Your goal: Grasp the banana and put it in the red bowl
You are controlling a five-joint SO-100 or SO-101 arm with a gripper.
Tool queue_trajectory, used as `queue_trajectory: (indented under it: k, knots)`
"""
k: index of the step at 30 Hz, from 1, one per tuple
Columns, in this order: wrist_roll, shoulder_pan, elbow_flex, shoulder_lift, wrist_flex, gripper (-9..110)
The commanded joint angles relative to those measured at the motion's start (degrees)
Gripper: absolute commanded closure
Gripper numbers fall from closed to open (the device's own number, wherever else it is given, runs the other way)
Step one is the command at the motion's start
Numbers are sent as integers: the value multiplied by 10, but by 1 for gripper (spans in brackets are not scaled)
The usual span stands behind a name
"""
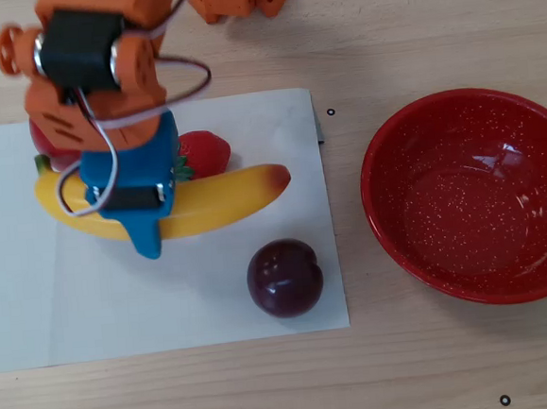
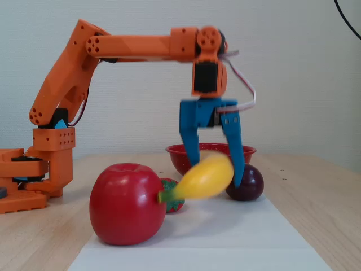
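Observation:
The long yellow banana hangs in the air above the white paper, tilted with its green stem end low beside the apple in the fixed view. My blue gripper is shut on the banana around its middle, one finger on each side. The fixed view shows the gripper raised well clear of the sheet. The red bowl with white speckles sits empty at the right in the overhead view. In the fixed view the bowl stands behind the gripper.
A big red apple, a small strawberry and a dark plum lie on the white paper. In the overhead view the plum sits below the banana's right end. The orange arm base stands at the left in the fixed view.

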Motion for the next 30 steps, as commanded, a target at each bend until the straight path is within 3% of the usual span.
queue_trajectory:
  k: [1,17,30]
  knots:
    - [-18,15,-70,134,17,101]
    - [-54,86,-85,283,102,101]
    - [-131,255,-58,376,105,101]
